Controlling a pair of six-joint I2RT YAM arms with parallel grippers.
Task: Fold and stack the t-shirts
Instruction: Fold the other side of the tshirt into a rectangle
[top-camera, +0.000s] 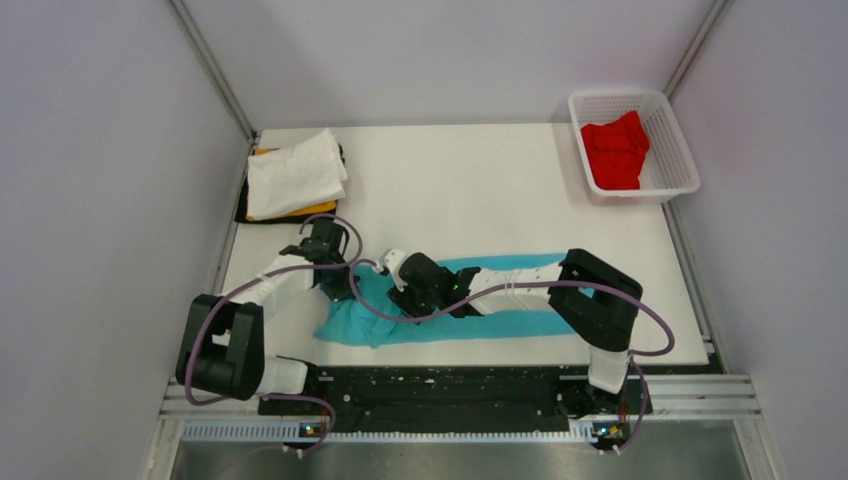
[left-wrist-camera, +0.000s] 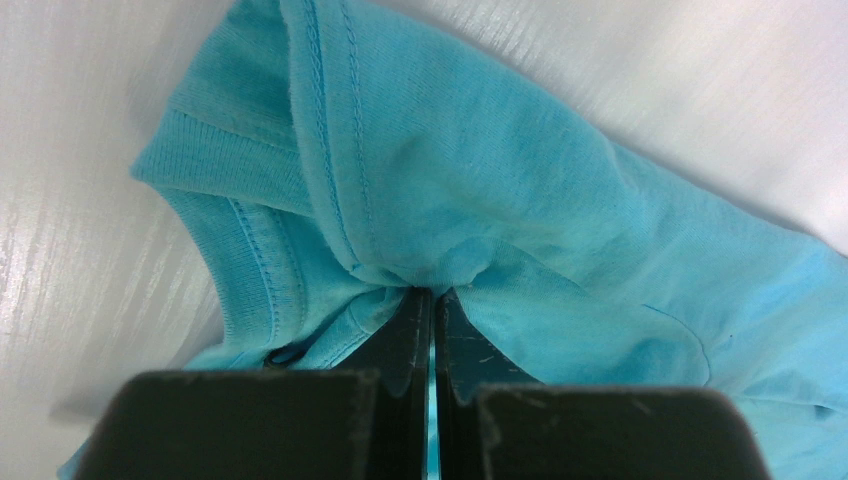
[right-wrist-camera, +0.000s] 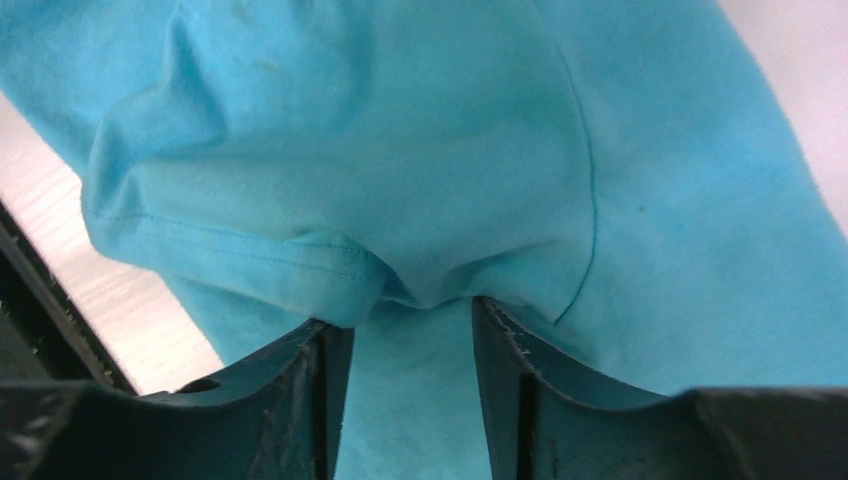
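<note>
The turquoise-blue t-shirt lies as a long, partly folded strip across the near middle of the table. My left gripper is shut on its cloth beside the ribbed collar, as the left wrist view shows; the shirt bunches up at the tips. My right gripper is at the shirt's left part, next to the left one. In the right wrist view its jaws stand apart, tips pressed against a puckered fold of the shirt. The white t-shirt tops a stack with the yellow-orange and black shirts.
A white mesh basket at the back right corner holds the crumpled red t-shirt. Grey walls close in both sides and the back. A black rail runs along the table's near edge.
</note>
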